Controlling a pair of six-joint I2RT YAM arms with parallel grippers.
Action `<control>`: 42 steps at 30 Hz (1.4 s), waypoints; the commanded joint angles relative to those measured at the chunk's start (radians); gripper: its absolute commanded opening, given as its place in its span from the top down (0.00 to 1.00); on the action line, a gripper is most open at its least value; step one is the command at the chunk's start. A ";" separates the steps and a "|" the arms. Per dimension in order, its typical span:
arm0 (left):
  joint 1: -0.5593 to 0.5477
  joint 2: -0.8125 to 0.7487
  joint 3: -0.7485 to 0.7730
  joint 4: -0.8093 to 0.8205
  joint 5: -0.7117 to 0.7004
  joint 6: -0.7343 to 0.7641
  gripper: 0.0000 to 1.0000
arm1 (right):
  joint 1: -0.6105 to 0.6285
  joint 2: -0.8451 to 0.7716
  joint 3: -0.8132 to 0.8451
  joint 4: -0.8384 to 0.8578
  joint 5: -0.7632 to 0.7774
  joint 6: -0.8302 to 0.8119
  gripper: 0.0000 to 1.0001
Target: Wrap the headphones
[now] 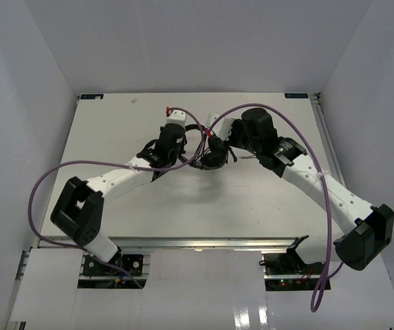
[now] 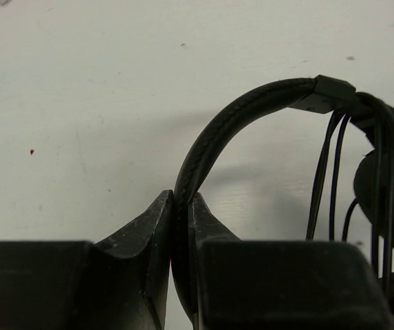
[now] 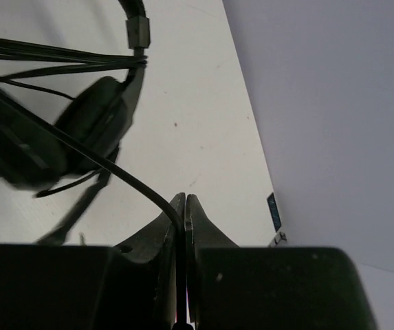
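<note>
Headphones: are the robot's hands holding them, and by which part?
Yes. The left hand pinches the headphones by the headband, and the right hand pinches their thin cord.

The right hand point(image 3: 185, 206) pinches the headphones' point(image 3: 86, 130) thin cord point(image 3: 124, 179).

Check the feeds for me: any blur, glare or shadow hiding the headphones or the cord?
Top external: even light, no glare, but the headphones are a small dark clump with little detail. Left wrist: headband sharp, its soft shadow on the table; left gripper underexposed. Right wrist: earcups blurred, cord sharp at the right gripper.
</note>
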State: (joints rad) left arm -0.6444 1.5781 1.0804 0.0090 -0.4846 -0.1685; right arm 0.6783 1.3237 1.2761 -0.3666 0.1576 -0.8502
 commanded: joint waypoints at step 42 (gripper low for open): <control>0.010 -0.116 -0.317 0.559 0.177 -0.786 1.00 | -0.372 0.443 -0.589 1.345 -1.275 1.505 0.92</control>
State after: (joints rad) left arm -0.6338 1.4131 0.7501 0.5687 -0.0877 -0.7377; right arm 0.3088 1.6583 0.7056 0.7698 -1.1499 0.4587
